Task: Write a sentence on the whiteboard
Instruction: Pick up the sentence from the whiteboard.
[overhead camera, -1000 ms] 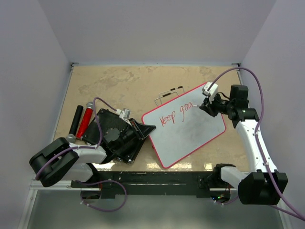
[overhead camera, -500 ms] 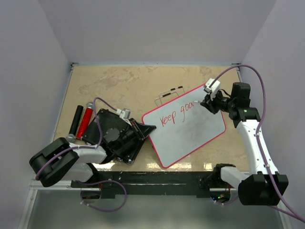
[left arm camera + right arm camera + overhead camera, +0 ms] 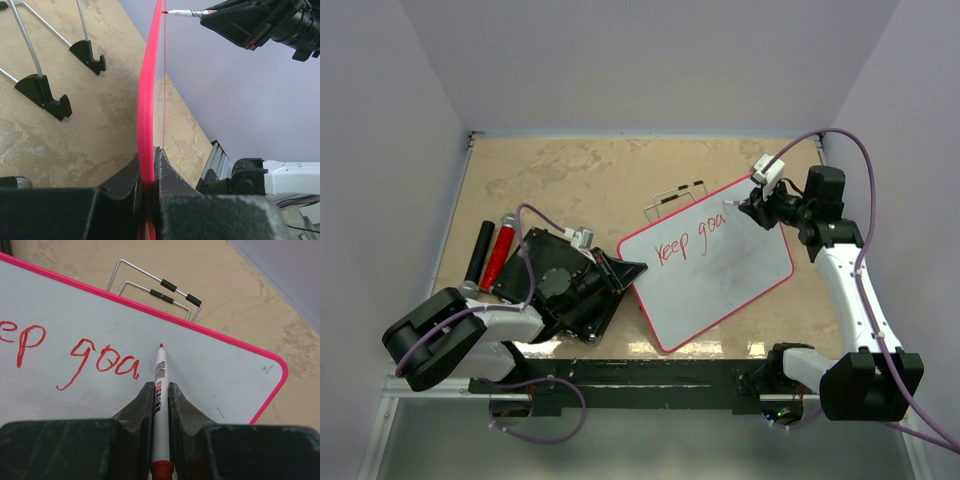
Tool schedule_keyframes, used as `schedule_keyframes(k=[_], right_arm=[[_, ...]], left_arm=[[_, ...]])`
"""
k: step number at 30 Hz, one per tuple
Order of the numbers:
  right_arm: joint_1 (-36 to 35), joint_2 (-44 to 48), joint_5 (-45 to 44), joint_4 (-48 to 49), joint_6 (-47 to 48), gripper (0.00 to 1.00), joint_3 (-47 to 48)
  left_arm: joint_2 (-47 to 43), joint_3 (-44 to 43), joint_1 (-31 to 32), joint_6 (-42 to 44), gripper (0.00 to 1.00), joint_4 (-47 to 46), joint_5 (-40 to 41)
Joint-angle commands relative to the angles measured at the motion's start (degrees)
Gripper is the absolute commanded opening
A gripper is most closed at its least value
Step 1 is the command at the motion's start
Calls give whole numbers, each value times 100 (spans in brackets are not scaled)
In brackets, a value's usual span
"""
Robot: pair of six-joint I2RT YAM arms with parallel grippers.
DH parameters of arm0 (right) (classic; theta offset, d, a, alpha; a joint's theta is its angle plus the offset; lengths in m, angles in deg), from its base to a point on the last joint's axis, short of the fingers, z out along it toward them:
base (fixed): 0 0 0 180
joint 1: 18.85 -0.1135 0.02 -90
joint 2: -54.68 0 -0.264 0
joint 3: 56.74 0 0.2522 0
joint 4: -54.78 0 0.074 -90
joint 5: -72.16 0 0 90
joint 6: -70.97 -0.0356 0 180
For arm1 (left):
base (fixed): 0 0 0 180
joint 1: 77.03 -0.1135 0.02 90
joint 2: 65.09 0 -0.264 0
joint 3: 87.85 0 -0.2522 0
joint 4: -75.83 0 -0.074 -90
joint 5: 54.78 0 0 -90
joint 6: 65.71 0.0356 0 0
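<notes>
The whiteboard [image 3: 720, 275] lies tilted at mid table, white with a red rim. The sentence [image 3: 692, 238] reads "Keep goa" in red; it also shows in the right wrist view [image 3: 97, 362]. My left gripper [image 3: 628, 272] is shut on the whiteboard's left rim, seen edge-on in the left wrist view [image 3: 148, 100]. My right gripper [image 3: 748, 208] is shut on a white red-tipped marker [image 3: 159, 390], its tip [image 3: 161, 346] at the board just right of the "a", near the top rim. The marker also shows in the left wrist view [image 3: 187, 12].
A wire stand with black clips [image 3: 675, 196] lies just beyond the board's top edge. A black ribbed slab [image 3: 560, 285] lies under my left arm. A black cylinder [image 3: 480, 250] and a red one [image 3: 500, 252] lie at the left. Walls close in on three sides.
My right gripper has moved with the marker up and slightly right, from beside the "a" toward the board's top rim. The left gripper and board have not moved.
</notes>
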Motion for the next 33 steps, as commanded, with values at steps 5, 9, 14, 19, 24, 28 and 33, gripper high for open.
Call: schedule_keyframes(k=[5,9,14,19,24,28,33], right_arm=[[11,105,176,-336,319,0,32],[11,281,106,-547,468,0,-125],[2,448,-97,-715,574,0,-258],[11,501,-325,-803,662,0,-346],[11,536,-396,-654,530,0,-328],[2,545,-352,-513,390,0,-144],[2,667,-115,-390,127,0,41]], left_arm=[[67,-6,26,509,0,-140,-362],[67,-6,17,500,0,-149,-353],[67,12,25,492,0,-166,-353],[50,3,26,491,0,-166,-362],[50,3,26,492,0,-157,-353],[41,3,17,500,0,-157,-362],[15,30,26,500,0,-140,-353]])
